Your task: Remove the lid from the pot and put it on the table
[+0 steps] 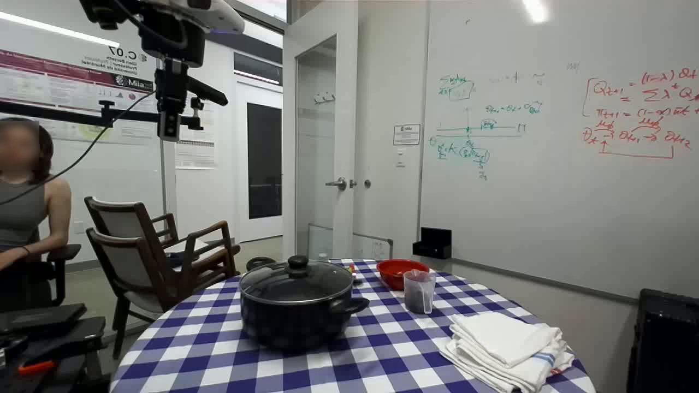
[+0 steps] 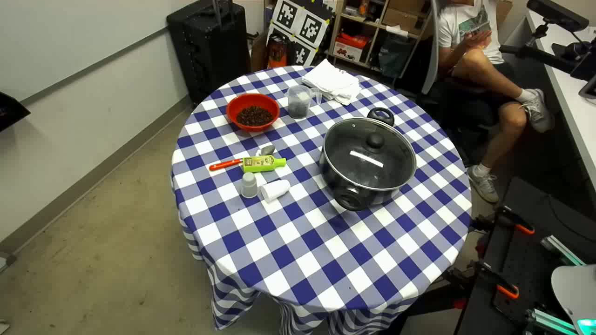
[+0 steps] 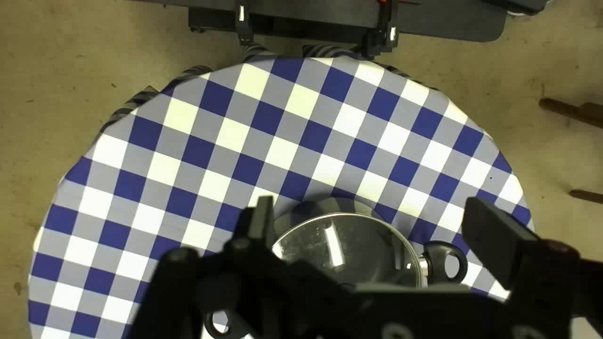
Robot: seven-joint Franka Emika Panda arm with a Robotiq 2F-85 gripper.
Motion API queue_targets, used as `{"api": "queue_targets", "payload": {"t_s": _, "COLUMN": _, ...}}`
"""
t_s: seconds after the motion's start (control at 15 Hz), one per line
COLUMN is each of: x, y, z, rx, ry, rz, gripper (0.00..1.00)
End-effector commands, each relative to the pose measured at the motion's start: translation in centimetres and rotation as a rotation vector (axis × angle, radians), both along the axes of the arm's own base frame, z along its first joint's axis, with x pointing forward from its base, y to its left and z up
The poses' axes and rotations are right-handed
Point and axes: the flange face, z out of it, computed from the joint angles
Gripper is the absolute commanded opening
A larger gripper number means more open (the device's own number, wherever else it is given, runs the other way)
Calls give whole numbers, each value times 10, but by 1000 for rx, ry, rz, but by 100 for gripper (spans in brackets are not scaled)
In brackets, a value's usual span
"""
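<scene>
The round glass lid (image 1: 297,283) with a dark knob sits on the black pot (image 1: 292,327), covering it. Both also show in an exterior view, the lid (image 2: 358,170) with its knob up and the pot (image 2: 328,174) with two side handles. The pot stands on the round table (image 2: 298,253) with the blue-and-white checkered cloth. My gripper (image 1: 168,134) hangs high above the table, well apart from the lid. In the wrist view my gripper (image 3: 370,212) is open and empty, its fingers wide apart. The lid (image 3: 339,249) is partly hidden below the gripper body there; its knob is mostly hidden.
A red bowl (image 2: 235,121) with dark bits, a clear measuring cup (image 2: 298,103) and folded white towels (image 2: 330,83) stand beyond the pot. A green bottle (image 2: 260,164), a red-handled utensil (image 2: 226,165) and small cups (image 2: 275,190) lie beside it. A person (image 1: 22,207) sits nearby.
</scene>
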Motion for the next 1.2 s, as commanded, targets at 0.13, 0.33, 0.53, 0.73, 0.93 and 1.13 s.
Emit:
{"api": "queue_targets", "payload": {"t_s": 0.13, "x": 0, "y": 0, "z": 1, "rx": 0, "ry": 0, "rz": 0, "gripper": 100}}
{"api": "queue_targets", "payload": {"t_s": 0.33, "x": 0, "y": 0, "z": 1, "rx": 0, "ry": 0, "rz": 0, "gripper": 100}}
{"api": "queue_targets", "payload": {"t_s": 0.53, "x": 0, "y": 0, "z": 1, "rx": 0, "ry": 0, "rz": 0, "gripper": 100}}
{"api": "queue_targets", "payload": {"t_s": 0.73, "x": 0, "y": 0, "z": 1, "rx": 0, "ry": 0, "rz": 0, "gripper": 100}}
{"api": "queue_targets", "payload": {"t_s": 0.93, "x": 0, "y": 0, "z": 1, "rx": 0, "ry": 0, "rz": 0, "gripper": 100}}
{"api": "queue_targets", "payload": {"t_s": 1.13, "x": 4, "y": -6, "z": -4, "rx": 10, "ry": 15, "rz": 5, "gripper": 100}}
